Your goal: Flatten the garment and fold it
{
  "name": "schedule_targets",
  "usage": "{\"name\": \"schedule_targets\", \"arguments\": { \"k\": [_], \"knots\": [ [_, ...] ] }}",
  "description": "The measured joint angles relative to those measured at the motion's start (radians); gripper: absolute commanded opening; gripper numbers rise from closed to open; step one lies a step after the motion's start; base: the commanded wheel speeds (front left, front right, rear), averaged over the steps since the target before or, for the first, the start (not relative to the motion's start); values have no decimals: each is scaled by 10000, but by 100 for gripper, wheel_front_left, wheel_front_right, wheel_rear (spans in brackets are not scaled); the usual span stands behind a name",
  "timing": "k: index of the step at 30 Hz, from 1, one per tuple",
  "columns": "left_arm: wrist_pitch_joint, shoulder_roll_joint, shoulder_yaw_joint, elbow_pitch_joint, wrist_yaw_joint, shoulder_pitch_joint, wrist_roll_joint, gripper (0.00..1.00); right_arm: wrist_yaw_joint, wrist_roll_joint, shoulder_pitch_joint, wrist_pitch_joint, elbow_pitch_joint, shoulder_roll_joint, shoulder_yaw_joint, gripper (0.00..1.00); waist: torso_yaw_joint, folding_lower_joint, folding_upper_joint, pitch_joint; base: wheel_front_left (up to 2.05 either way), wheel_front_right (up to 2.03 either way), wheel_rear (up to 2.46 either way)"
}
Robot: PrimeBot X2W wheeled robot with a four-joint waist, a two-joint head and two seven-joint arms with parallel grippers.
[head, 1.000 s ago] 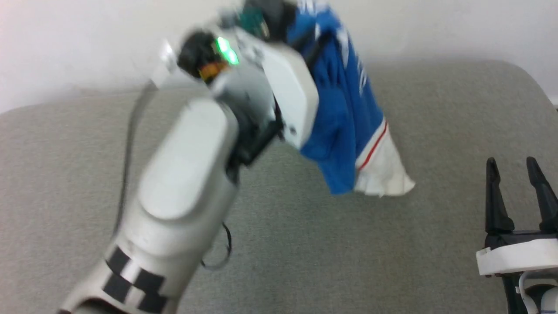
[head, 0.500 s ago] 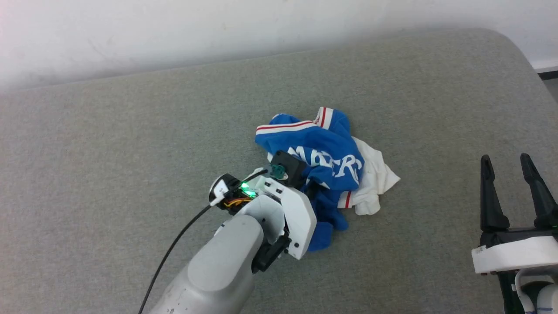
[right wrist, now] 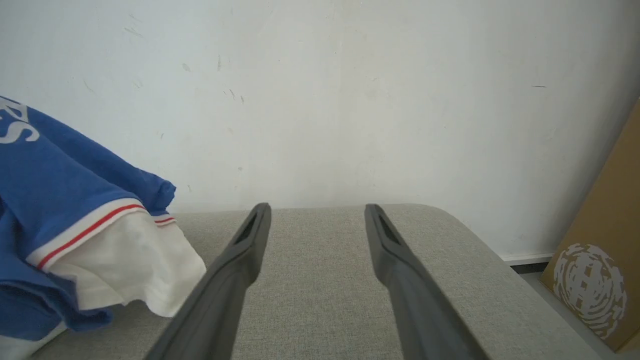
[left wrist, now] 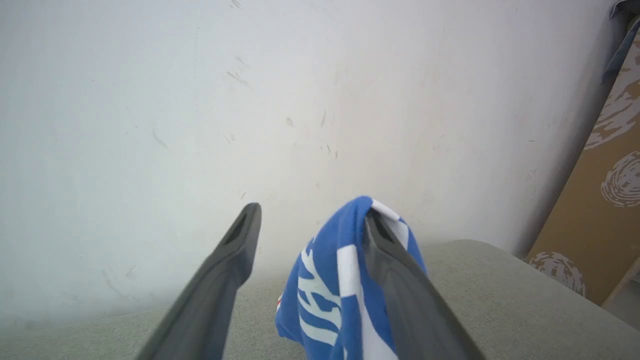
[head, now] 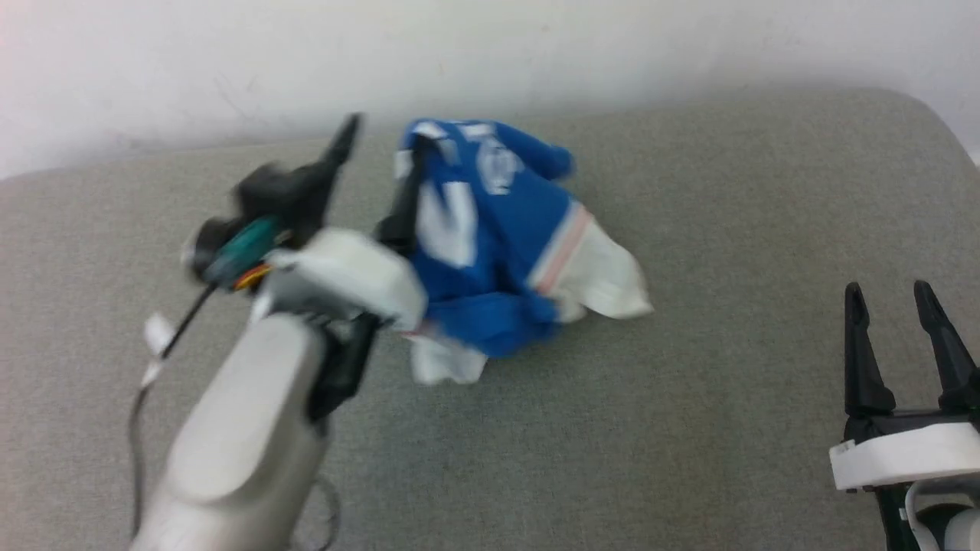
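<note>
Opened wide since a moment ago, the left tool [head: 379,153] touches the blue jersey [head: 498,252] on its right in the head view; the open, empty right tool [head: 888,295] sits well to its right. Left wrist view: jersey hooked over one finger [left wrist: 405,285]. Right wrist view: jersey hangs left, above the grey cushion [right wrist: 320,300].

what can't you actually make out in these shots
- Head view: motion blur smears the lettering on the garment and the left tool.
- Left wrist view: cloth drapes over one finger; snagged or loose is unclear.
- Right wrist view: the left edge cuts off most of the garment.
</note>
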Motion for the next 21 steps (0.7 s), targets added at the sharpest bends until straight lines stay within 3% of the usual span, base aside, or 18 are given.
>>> {"name": "schedule_targets", "arguments": {
  "k": [3, 9, 14, 21],
  "knots": [
    [-222, 585, 474, -1346, 251, 1209, -188, 100, 0, 65, 79, 0, 2, 0, 33, 100, 53, 0, 0, -86, 0, 0, 0],
    [-157, 1030, 435, -3231, 433, 4018, -616, 100, 0, 86, 268, 8, -8, 0, 54, 100, 147, 0, 0, -54, 0, 0, 0],
    [-178, 803, 96, -3576, 548, 5254, -940, 100, 0, 86, 337, 88, -58, -2, 63, 100, 301, 0, 0, 26, 0, 0, 0],
    [-826, 439, -238, -3214, 677, 5393, -731, 100, 0, 115, 330, 90, -12, 0, 203, 100, 444, 0, 0, 84, 0, 0, 0]
  ]
}}
